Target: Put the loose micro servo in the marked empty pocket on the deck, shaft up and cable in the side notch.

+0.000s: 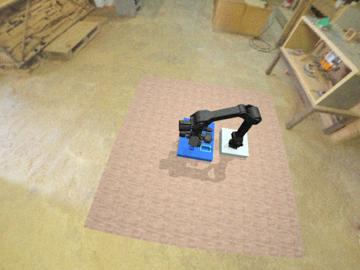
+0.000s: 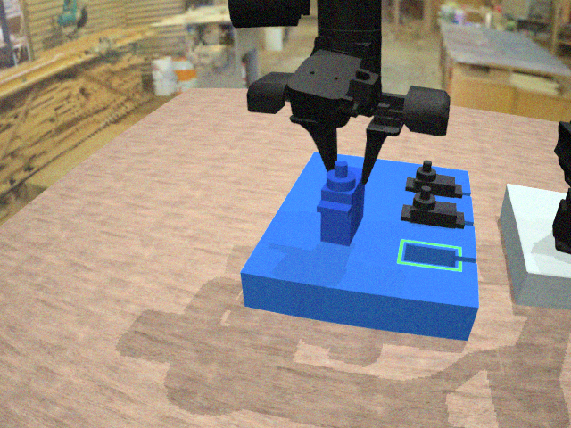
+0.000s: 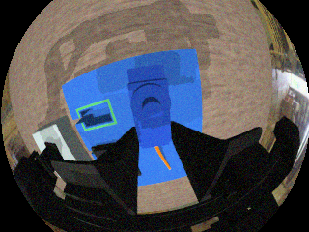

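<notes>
My gripper (image 2: 346, 176) (image 3: 153, 128) (image 1: 194, 139) is shut on the blue micro servo (image 2: 340, 212) (image 3: 150, 106). I hold the servo upright, shaft up, a little above the blue deck (image 2: 368, 285) (image 1: 185, 151) (image 3: 187, 91), over its left half. An orange cable (image 3: 162, 158) hangs from the servo in the wrist view. The empty pocket, outlined in green (image 2: 428, 267) (image 1: 205, 151) (image 3: 95, 128), lies on the deck's near right part, with its side notch on the right. The servo is to the left of the pocket and apart from it.
Two black servos (image 2: 432, 183) (image 2: 431, 212) sit in the deck's pockets behind the marked one. The arm's white base block (image 2: 530, 239) (image 1: 234, 145) stands right of the deck. The deck rests on a reddish mat (image 1: 189, 203) on the workshop floor.
</notes>
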Tool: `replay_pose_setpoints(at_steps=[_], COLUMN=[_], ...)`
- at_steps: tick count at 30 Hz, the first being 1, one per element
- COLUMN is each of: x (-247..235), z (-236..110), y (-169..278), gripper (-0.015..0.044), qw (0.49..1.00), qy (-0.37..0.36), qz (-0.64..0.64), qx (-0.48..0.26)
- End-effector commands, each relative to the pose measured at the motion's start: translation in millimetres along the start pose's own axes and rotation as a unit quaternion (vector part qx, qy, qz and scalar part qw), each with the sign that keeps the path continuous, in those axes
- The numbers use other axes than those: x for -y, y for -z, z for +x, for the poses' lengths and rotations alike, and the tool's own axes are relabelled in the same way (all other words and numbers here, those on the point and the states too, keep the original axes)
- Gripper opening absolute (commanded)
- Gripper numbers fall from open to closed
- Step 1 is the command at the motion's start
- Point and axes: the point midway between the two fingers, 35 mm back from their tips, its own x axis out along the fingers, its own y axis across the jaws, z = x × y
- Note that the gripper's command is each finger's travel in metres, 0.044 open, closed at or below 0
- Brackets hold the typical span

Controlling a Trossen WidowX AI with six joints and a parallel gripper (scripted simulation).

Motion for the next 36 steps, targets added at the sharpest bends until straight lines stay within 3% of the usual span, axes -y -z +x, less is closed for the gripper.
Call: replay_pose_setpoints(at_steps=[1,18,36], x=[-0.1,-0.1,-0.1], z=[-0.3,-0.3,-0.3], y=[-0.8,-0.7,-0.8], gripper=[0.0,0.0,0.0], qw=[0.997,0.933,0.776], qy=[-0.001,-0.001,-0.002], qz=[0.072,0.36,0.63], qx=[0.002,0.002,0.001])
